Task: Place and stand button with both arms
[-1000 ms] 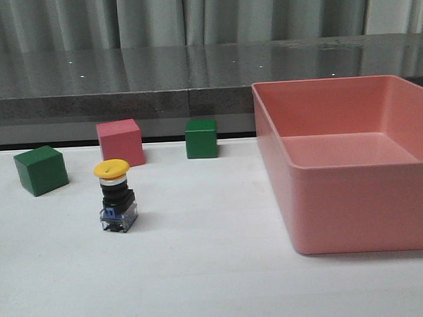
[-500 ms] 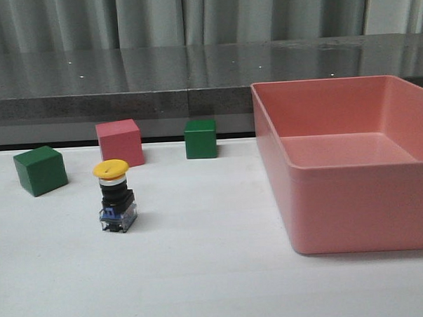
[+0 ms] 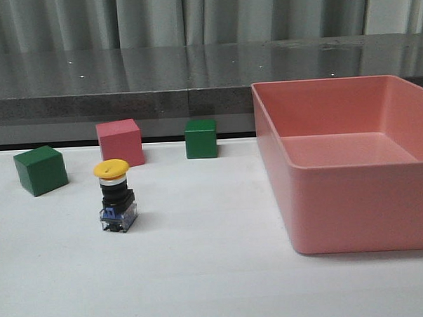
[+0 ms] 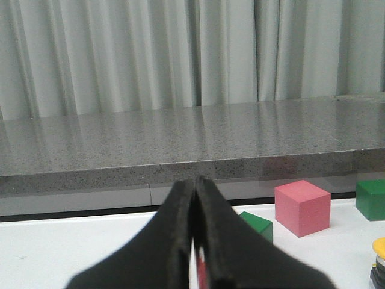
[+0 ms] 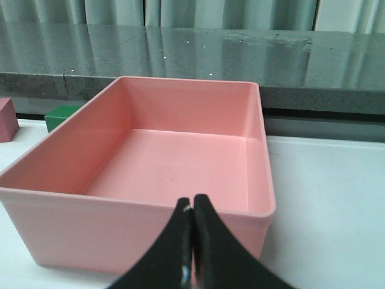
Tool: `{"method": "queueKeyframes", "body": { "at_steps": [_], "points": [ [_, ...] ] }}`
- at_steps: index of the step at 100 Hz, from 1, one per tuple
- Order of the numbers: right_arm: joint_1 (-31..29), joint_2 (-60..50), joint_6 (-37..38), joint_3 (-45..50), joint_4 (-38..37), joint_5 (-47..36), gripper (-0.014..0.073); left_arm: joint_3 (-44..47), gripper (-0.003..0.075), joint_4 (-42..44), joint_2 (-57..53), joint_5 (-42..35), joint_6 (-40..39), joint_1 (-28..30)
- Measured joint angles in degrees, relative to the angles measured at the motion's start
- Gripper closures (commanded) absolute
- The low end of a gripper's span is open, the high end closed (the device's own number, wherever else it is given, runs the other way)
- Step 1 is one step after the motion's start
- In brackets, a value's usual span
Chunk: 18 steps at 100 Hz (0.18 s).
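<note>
The button (image 3: 115, 196) stands upright on the white table, yellow cap up, left of centre in the front view. Its yellow cap edge (image 4: 379, 245) also shows at the margin of the left wrist view. No arm shows in the front view. My left gripper (image 4: 194, 183) is shut and empty, low over the table and apart from the button. My right gripper (image 5: 192, 201) is shut and empty, just in front of the pink bin's near wall.
A large pink bin (image 3: 354, 205) fills the right side; it also shows in the right wrist view (image 5: 120, 232). A pink cube (image 3: 119, 142) and two green cubes (image 3: 41, 169) (image 3: 200, 138) stand behind the button. A grey stone ledge (image 3: 124, 92) runs along the back.
</note>
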Motion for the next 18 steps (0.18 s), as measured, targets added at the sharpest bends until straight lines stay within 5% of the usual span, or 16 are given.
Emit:
{"method": "queueKeyframes", "body": {
  "at_steps": [18],
  "points": [
    [0.0, 0.0, 0.0, 0.0, 0.0, 0.0, 0.0655, 0.0, 0.074, 0.0, 0.0, 0.0, 0.0, 0.0]
  ]
}}
